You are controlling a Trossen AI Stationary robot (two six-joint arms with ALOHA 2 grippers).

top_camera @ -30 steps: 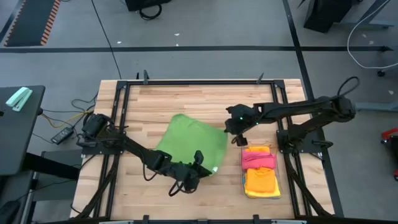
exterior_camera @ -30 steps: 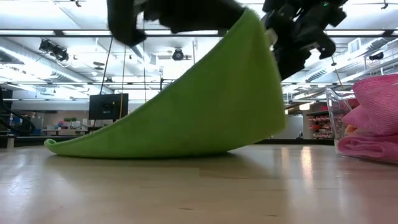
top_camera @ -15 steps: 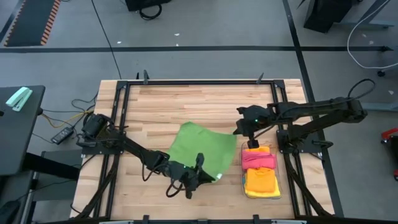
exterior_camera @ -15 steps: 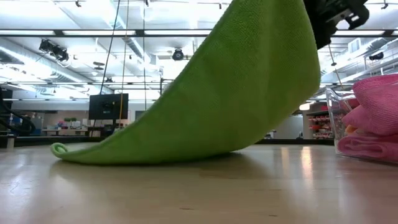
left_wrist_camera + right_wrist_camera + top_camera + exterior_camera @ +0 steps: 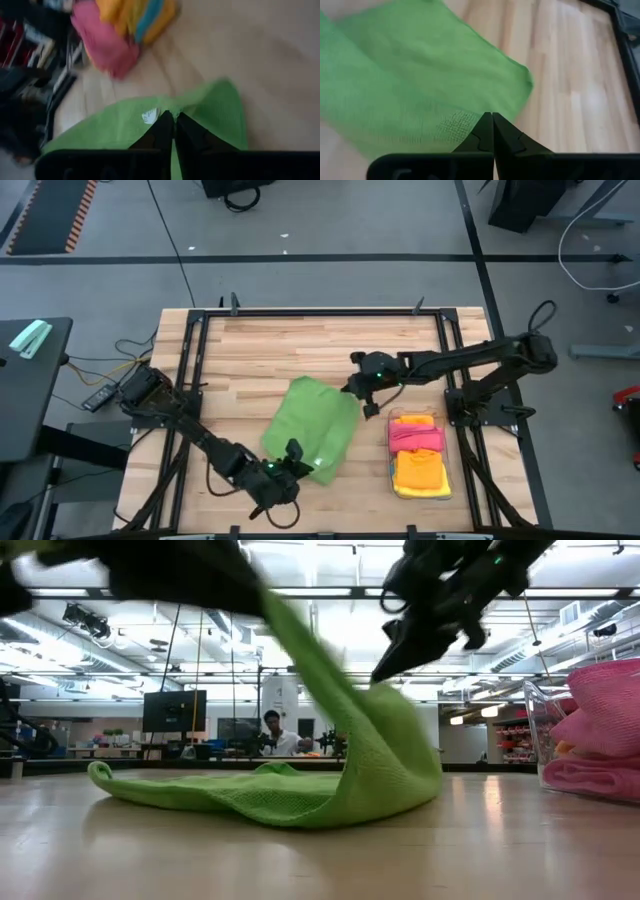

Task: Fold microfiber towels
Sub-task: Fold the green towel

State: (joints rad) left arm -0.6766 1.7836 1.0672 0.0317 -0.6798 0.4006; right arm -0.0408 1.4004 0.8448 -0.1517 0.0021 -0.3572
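Observation:
A green microfiber towel (image 5: 305, 425) lies partly on the wooden table and is raised at two corners. My left gripper (image 5: 298, 457) is shut on its near right corner, close to the table's near edge. My right gripper (image 5: 352, 388) is shut on its far right corner. In the low view the towel (image 5: 300, 795) sags in a slack loop between the two holds, its middle and left end resting on the table. Folded pink, orange and yellow towels (image 5: 418, 455) are stacked in a clear bin to the right. My left gripper pinches the towel's near right corner between its two fingers, right beside the white label (image 5: 150, 116). The fingers slant downward. That corner is lifted, and the cloth falls slack from it to the table. My right gripper pinches the towel's edge (image 5: 465, 122) at the far right corner between its two fingers, slanting down from the table's right side. The corner (image 5: 378, 690) is held above the table, with the cloth hanging slack below it.
The clear bin (image 5: 535, 730) with the stacked towels stands at the table's right, close to the green towel. A black metal frame (image 5: 200, 315) borders the table. Bare wood lies to the left and far side of the towel.
Both grippers first carried the raised towel edge toward the table's right, then back toward the left, and stayed at about the same height. The towel, stretched high between them before, has gone slack and bunched narrower. Its right part now loops over onto itself, while its left end stays on the table.

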